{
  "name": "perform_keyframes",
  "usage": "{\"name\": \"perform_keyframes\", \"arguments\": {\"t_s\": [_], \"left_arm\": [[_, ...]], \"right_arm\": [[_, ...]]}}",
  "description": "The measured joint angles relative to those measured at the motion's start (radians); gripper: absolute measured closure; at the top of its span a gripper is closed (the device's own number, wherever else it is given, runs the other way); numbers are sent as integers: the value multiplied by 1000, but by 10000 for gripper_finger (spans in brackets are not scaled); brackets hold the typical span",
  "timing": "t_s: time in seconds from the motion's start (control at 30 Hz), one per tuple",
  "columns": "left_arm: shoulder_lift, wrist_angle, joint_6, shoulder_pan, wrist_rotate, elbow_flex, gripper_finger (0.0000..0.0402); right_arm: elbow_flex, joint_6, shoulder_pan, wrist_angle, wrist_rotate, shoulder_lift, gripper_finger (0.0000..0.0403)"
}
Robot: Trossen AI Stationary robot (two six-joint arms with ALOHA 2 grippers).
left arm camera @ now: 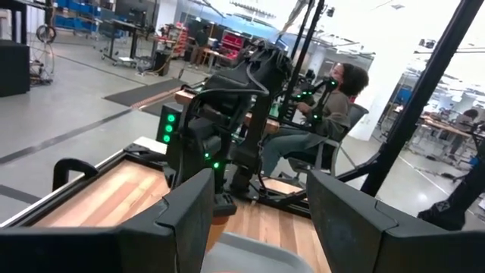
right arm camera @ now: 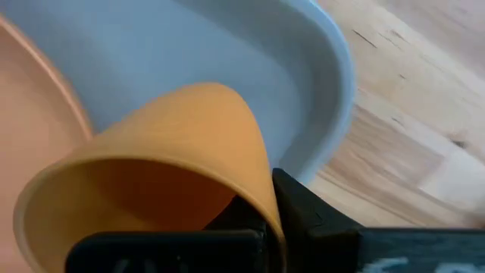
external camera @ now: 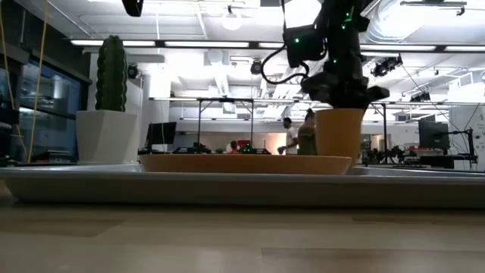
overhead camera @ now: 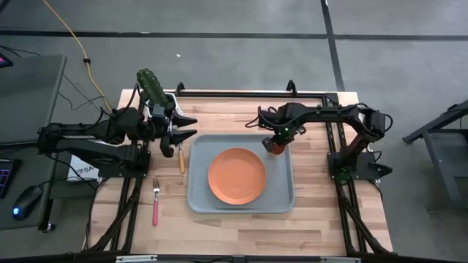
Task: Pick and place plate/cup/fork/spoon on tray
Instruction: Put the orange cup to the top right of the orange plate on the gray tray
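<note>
1. Far left of the tray (overhead camera: 196, 199): the fork (overhead camera: 155, 202) is flat on the wood, well apart from the rim, nothing near it.
2. The left gripper (overhead camera: 180, 137) hangs just off the tray's far-left corner, jaws half open with nothing between them. The spoon (overhead camera: 181, 158) lies right under it, just beside the tray's left edge. A cactus pot (overhead camera: 153, 89) sits behind that arm, so a sloppy swing could knock it.
3. The plate (overhead camera: 236, 176) is already down in the middle of the tray.
4. Over the tray's far-right corner, the right gripper (overhead camera: 276, 144) is clamped tight on the cup (right arm camera: 155, 182), pinching its rim. The cup is upright, with the plate just beside it.
5. What could go wrong, I'd guess: letting go if it gets tilted means the cup tips or rolls, maybe onto the plate or over the rim. A rim pinch is thin too, so it could slip early.
</note>
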Motion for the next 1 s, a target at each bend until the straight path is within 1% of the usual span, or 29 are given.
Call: {"name": "perform_keyframes", "arguments": {"t_s": [0.17,0.33,0.6,0.9,1.0], "left_arm": [[3,1,0,0,-8,0,202],[3,0,-3,0,-8,0,202],[3,0,-3,0,-10,0,202],[3,0,-2,0,-9,0,202],[3,0,0,0,-7,0,202]], "right_arm": [[-28,33,-36,42,-12,0,403],[-32,58,-56,29,-2,0,403],[-32,109,-53,29,-11,0,403],[-32,127,-52,29,-11,0,403],[-32,127,-52,32,-26,0,403]]}}
